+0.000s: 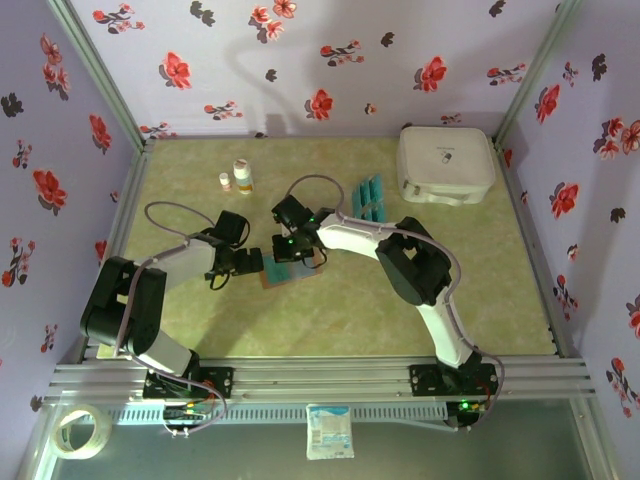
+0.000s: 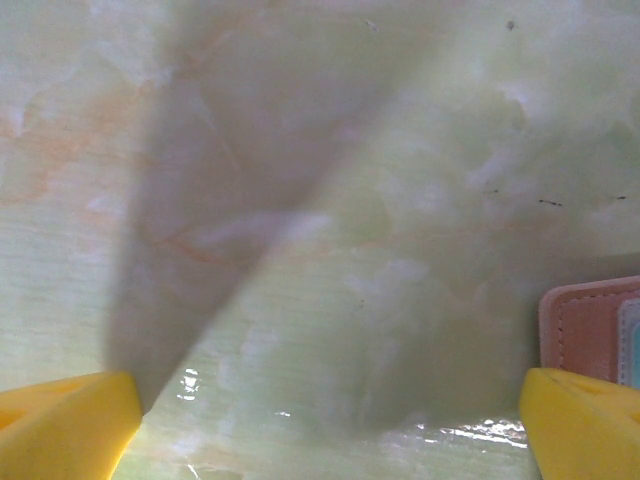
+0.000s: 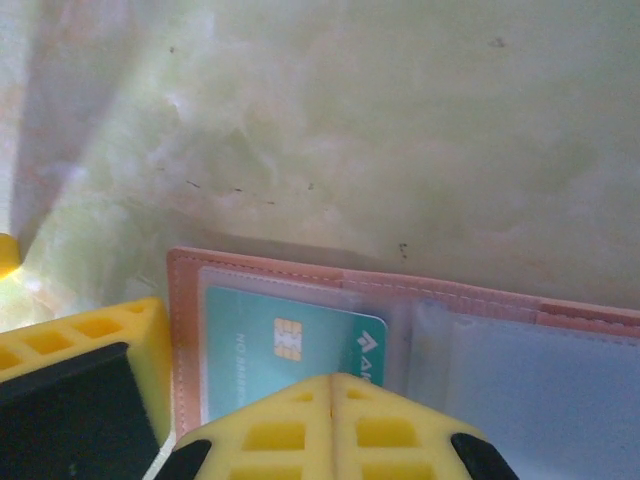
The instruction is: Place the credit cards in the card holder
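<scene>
My right pincer [image 3: 332, 388] is shut, its tips over a credit card [image 3: 262, 335] in the card holder [image 3: 185, 300]. My left pincer [image 2: 330, 425] gapes wide, empty.

Black, yellow-padded left gripper [image 2: 330, 412]: jaws fully apart, held low.
Black, yellow-padded right gripper [image 3: 332, 405]: jaws pressed together, angled downward.

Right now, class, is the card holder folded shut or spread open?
Spread open. In the right wrist view the card holder lies flat with its pocketed inside facing up, and a teal card sits in one pocket.
</scene>
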Available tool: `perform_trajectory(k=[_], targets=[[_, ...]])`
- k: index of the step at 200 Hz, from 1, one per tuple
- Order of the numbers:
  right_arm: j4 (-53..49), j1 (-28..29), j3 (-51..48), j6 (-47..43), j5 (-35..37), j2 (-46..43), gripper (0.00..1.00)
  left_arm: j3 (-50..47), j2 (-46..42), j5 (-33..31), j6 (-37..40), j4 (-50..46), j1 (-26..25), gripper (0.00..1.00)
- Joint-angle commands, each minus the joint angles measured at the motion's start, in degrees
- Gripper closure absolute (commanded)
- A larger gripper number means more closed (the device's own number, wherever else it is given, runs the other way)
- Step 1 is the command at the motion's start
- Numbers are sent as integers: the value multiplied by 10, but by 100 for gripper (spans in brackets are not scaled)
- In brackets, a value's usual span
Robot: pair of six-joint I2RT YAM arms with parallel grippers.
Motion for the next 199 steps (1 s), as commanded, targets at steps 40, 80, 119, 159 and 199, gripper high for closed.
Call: perform_trajectory(k=[40,80,119,159,199], targets=[[-24,1,7,-14,27,-18,100,-11,34,28,9,32,6,0],[-23,-19,-7,-15,29,-23,100,-11,33,28,8,31,6,0],[-27,-17,3,-18,13,-4,100,-12,34,28,8,33,5,0],[-33,-9,21,-19,0,11,100,-12,34,28,8,34,6,0],[-40,0,32,-23,-11,26,100,-12,35,28,9,34,5,0]])
